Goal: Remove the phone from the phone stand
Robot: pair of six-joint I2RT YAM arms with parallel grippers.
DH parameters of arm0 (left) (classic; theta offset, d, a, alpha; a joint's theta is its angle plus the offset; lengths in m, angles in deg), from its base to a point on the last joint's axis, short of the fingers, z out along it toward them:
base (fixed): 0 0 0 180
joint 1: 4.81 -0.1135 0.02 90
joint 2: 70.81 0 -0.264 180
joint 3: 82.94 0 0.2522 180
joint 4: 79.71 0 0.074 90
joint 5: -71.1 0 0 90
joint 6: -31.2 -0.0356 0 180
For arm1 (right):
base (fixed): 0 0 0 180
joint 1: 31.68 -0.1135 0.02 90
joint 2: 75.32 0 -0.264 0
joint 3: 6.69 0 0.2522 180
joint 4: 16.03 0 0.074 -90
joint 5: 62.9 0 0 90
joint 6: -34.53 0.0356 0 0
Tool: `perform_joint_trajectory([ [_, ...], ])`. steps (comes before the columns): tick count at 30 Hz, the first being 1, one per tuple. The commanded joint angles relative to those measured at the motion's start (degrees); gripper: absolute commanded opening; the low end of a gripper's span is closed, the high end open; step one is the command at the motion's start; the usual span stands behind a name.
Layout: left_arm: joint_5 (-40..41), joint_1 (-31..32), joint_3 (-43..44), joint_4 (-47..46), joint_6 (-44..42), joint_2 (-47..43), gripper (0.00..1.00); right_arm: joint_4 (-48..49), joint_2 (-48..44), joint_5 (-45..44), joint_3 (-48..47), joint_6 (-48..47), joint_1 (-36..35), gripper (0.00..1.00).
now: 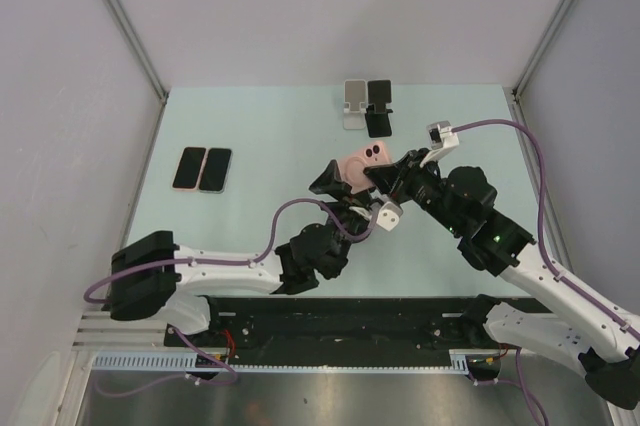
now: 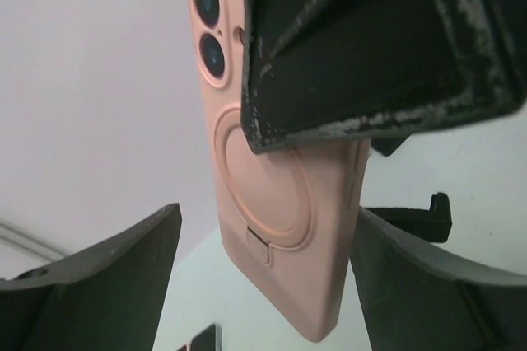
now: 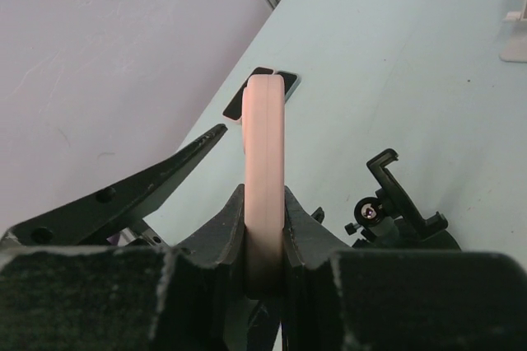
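A pink-cased phone (image 1: 360, 161) is held in the air above the table, its camera lenses and ring facing up in the top view. My right gripper (image 1: 385, 174) is shut on it; in the right wrist view both fingers (image 3: 226, 219) pinch the phone's (image 3: 265, 137) thin edge. My left gripper (image 1: 342, 192) is open, and its two wide fingers (image 2: 99, 285) stand either side of the phone's (image 2: 280, 203) lower end without clamping it. A black clamp-style phone stand (image 3: 395, 203) sits empty on the table below, also in the left wrist view (image 2: 412, 217).
Two dark phones (image 1: 202, 168) lie flat at the left of the table. A white stand (image 1: 353, 104) and a black stand (image 1: 379, 106) are at the back centre. Grey walls enclose the pale green table (image 1: 280, 136).
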Motion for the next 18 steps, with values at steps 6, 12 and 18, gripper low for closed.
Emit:
perform_joint_trajectory([
  [6,7.14,-0.31,-0.86,-17.82,-7.81,3.37,0.65,7.11,-1.35,1.90,-3.56,3.92,-0.23,0.00],
  [12,7.76,-0.58,-1.65,-18.62,-7.64,2.05,0.31,7.38,-1.18,2.60,-3.56,4.36,-0.14,0.00],
  [18,9.08,-0.58,-3.05,-18.53,-5.62,0.65,0.00,8.25,-0.65,3.21,-3.56,5.07,-0.14,0.18],
])
